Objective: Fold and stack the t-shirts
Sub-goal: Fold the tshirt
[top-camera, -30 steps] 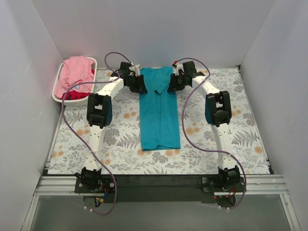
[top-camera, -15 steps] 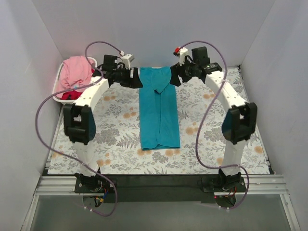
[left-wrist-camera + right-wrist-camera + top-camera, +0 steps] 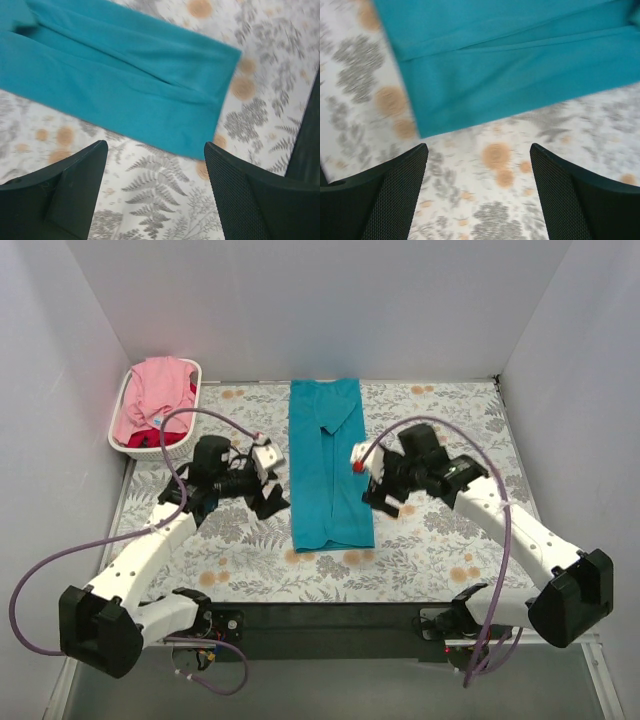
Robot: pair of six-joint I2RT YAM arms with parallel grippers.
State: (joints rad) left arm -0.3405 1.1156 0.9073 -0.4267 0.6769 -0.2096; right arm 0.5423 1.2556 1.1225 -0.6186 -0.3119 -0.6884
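I see the teal t-shirt lying as a long folded strip down the middle of the table, from 12 to 6 o'clock. My left jaws hang apart and empty at its 9 o'clock, and my right jaws hang the same way at its 3 o'clock. The pink t-shirt lies over the red t-shirt in the basket at 10 o'clock.

bright even light, blurred wrist views

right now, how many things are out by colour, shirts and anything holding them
teal t-shirt, flat on the table: 1
pink t-shirt, in the basket: 1
red t-shirt, only an edge showing under the pink: 1
white basket: 1
total: 4
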